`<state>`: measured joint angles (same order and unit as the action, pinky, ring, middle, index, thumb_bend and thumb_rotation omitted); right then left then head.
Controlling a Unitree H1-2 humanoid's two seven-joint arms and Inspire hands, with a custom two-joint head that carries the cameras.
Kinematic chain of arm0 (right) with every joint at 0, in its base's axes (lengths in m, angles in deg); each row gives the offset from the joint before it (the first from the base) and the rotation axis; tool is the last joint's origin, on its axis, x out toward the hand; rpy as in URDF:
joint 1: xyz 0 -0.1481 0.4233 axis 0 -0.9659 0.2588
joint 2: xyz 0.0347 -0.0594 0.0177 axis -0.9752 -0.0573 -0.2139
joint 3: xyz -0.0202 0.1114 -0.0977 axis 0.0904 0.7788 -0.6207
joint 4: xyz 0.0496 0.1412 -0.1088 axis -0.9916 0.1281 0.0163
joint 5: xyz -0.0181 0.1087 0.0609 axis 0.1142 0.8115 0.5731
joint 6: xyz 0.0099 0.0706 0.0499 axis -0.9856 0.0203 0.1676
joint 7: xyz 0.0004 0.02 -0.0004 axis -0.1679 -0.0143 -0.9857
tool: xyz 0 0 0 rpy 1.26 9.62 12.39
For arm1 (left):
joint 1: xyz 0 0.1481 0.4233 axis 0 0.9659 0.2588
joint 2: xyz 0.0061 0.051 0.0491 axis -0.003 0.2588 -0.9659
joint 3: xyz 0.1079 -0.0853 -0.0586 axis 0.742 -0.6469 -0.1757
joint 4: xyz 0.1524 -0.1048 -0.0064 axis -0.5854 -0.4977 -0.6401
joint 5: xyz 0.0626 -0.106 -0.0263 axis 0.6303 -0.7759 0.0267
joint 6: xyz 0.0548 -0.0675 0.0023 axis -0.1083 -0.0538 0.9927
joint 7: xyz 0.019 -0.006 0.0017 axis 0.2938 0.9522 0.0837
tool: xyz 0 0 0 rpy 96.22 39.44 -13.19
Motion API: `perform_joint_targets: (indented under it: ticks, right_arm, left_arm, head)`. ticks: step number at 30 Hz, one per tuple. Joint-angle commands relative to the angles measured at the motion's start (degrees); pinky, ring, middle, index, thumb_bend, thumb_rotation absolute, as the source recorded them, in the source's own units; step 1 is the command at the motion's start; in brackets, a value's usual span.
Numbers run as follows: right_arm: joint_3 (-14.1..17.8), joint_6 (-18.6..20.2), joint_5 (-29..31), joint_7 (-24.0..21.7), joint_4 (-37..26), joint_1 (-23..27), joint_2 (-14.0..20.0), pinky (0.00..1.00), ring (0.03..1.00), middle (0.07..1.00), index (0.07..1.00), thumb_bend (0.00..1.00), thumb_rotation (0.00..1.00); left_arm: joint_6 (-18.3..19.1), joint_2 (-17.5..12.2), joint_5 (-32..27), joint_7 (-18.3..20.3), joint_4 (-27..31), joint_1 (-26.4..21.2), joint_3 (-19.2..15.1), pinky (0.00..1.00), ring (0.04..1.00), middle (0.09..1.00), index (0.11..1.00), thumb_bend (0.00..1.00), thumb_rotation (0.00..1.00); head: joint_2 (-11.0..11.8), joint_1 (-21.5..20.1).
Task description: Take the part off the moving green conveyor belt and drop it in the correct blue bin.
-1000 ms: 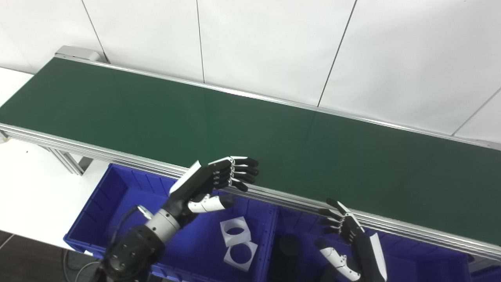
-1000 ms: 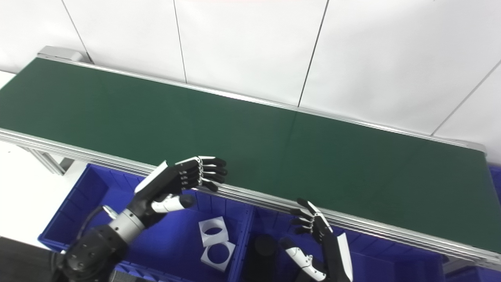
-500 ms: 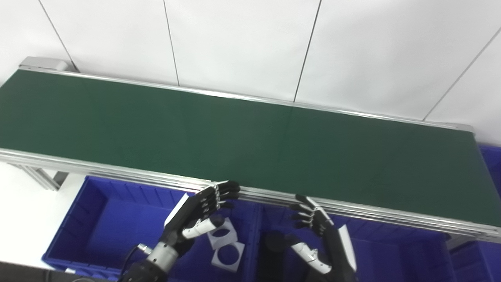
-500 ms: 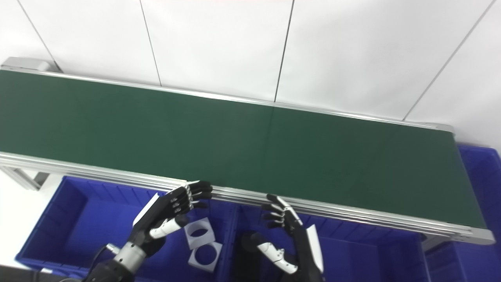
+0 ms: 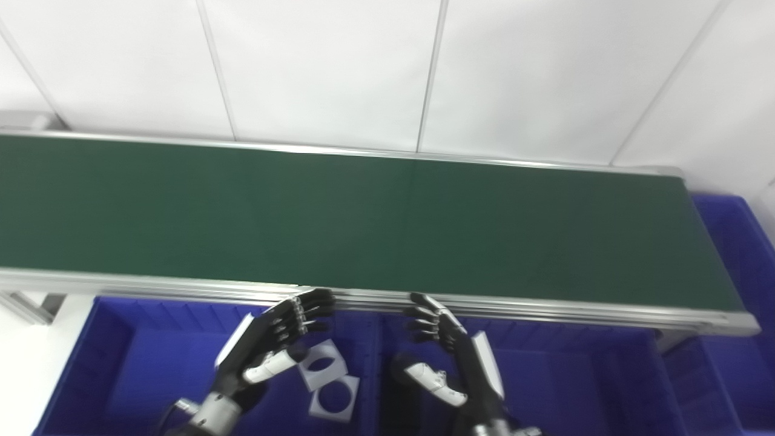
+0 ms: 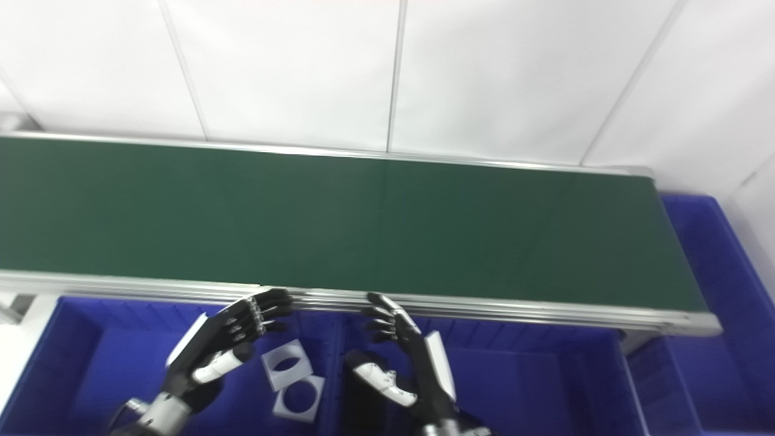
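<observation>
The green conveyor belt (image 5: 387, 224) runs across the whole view and carries no part that I can see. My left hand (image 5: 272, 342) hangs open over the left blue bin (image 5: 127, 363), its fingers apart near the belt's front rail. My right hand (image 5: 451, 357) is open too, palm facing left, above the middle blue bin (image 5: 575, 375). Neither hand holds anything. Two white square parts with round holes (image 5: 327, 381) lie in the left bin. A dark round part (image 5: 396, 369) sits in the middle bin, mostly hidden behind my right hand.
A third blue bin (image 5: 738, 242) stands past the belt's right end. The belt's aluminium front rail (image 5: 545, 306) runs just above the bins. A white panelled wall closes the back. White table surface (image 5: 18, 375) shows at far left.
The camera has swung right and levelled, so the whole picture has shifted. My left hand has dropped from above the belt's edge to over the left bin. Both hands remain open and unloaded.
</observation>
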<state>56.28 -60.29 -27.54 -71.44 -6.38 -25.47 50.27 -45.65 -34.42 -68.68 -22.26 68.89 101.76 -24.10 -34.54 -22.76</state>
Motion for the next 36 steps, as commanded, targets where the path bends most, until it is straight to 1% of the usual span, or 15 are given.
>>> perform_joint_targets:
  ticks: [1,6,9,14,17,18,19,22,25,26,27,29,32,33,36]
  right_arm:
    - [-0.2,-3.0,-0.6,1.2,-0.5,1.0,-0.8,0.62,0.707,0.765,0.840,0.67,0.64]
    - [-0.7,-3.2,-0.1,1.6,-0.2,1.4,-0.8,0.62,0.705,0.764,0.845,0.66,0.64]
    - [-0.9,-3.2,0.1,1.8,-0.1,1.5,-0.7,0.62,0.705,0.765,0.849,0.67,0.65]
    - [-1.0,-3.2,0.3,1.8,-0.3,1.4,-0.2,0.62,0.706,0.767,0.850,0.67,0.66]
    - [-0.8,-3.1,0.3,1.8,-0.6,1.2,0.2,0.62,0.706,0.766,0.852,0.67,0.67]
    - [-0.8,-3.1,0.4,1.7,-0.7,1.1,0.3,0.62,0.706,0.767,0.852,0.66,0.67]
    - [-0.7,-3.1,0.6,1.6,-0.8,1.1,0.6,0.62,0.706,0.767,0.851,0.66,0.67]
    - [-0.4,-3.1,1.0,1.3,-1.1,0.9,1.1,0.62,0.703,0.766,0.852,0.66,0.67]
    - [0.1,-3.0,2.2,0.6,-1.6,0.6,1.7,0.62,0.699,0.762,0.850,0.66,0.66]
    - [0.2,-3.0,2.6,0.4,-1.8,0.5,1.9,0.63,0.698,0.761,0.849,0.65,0.66]
    - [0.3,-3.1,3.1,0.2,-2.0,0.5,2.2,0.63,0.698,0.761,0.848,0.65,0.65]
    - [0.6,-3.1,3.8,-0.2,-2.4,0.3,2.7,0.62,0.693,0.757,0.839,0.64,0.64]
    - [0.9,-3.1,4.7,-0.7,-3.1,0.0,3.4,0.62,0.691,0.754,0.834,0.63,0.63]
    - [1.0,-3.1,4.9,-0.8,-3.2,-0.1,3.5,0.62,0.690,0.753,0.832,0.62,0.63]
    - [1.2,-3.1,6.3,-1.4,-3.8,-0.4,4.0,0.61,0.687,0.750,0.825,0.61,0.60]
  left_arm:
    - [-0.6,-0.2,-1.3,0.4,1.1,-1.1,-0.2,0.76,0.804,0.809,0.764,0.97,0.54]
    - [-1.3,-0.8,-0.9,0.5,0.5,-1.4,-0.5,0.74,0.793,0.808,0.770,0.96,0.55]
    - [-1.8,-0.8,-0.4,0.3,0.3,-1.4,-0.5,0.72,0.781,0.801,0.776,0.94,0.56]
    - [-2.2,-0.7,0.0,0.0,0.2,-1.2,-0.6,0.71,0.769,0.795,0.781,0.92,0.55]
    - [-1.7,-0.4,0.0,-0.1,0.6,-1.1,-0.4,0.71,0.772,0.795,0.779,0.93,0.54]
    - [-1.5,-0.3,0.1,-0.3,0.8,-1.1,-0.3,0.71,0.773,0.795,0.777,0.93,0.53]
    - [-1.4,-0.1,0.3,-0.4,1.2,-0.9,-0.2,0.71,0.771,0.795,0.777,0.93,0.53]
    - [-1.2,0.4,0.4,-0.7,1.9,-0.7,0.0,0.70,0.766,0.795,0.778,0.93,0.51]
    - [-2.0,0.8,1.9,-1.5,3.1,-0.2,0.7,0.70,0.765,0.796,0.781,0.90,0.51]
    - [-1.9,1.0,2.3,-1.8,3.6,0.0,0.9,0.71,0.769,0.796,0.781,0.89,0.50]
    - [-2.5,1.1,3.2,-2.1,4.0,0.1,1.3,0.71,0.771,0.796,0.780,0.89,0.50]
    - [-3.4,1.6,4.8,-2.8,4.8,0.5,1.8,0.71,0.774,0.794,0.780,0.86,0.49]
    - [-3.8,2.4,5.8,-3.6,5.7,1.1,2.5,0.72,0.786,0.801,0.785,0.86,0.48]
    - [-3.8,2.6,5.9,-3.8,5.9,1.3,2.7,0.73,0.795,0.808,0.790,0.86,0.47]
    - [-3.7,3.3,6.2,-4.4,6.7,2.1,3.3,0.75,0.812,0.826,0.808,0.87,0.48]
  head:
    - [-0.1,0.2]
    - [-0.4,0.9]
    - [-0.5,1.2]
    - [-0.7,3.1]
    - [-1.0,5.3]
    - [-1.0,5.3]
    - [-1.1,6.3]
    - [-1.3,7.3]
    - [-1.8,10.3]
    - [-1.8,10.3]
    - [-1.9,11.7]
    - [-2.2,12.7]
    - [-2.5,14.5]
    - [-2.5,14.5]
    - [-2.9,16.0]
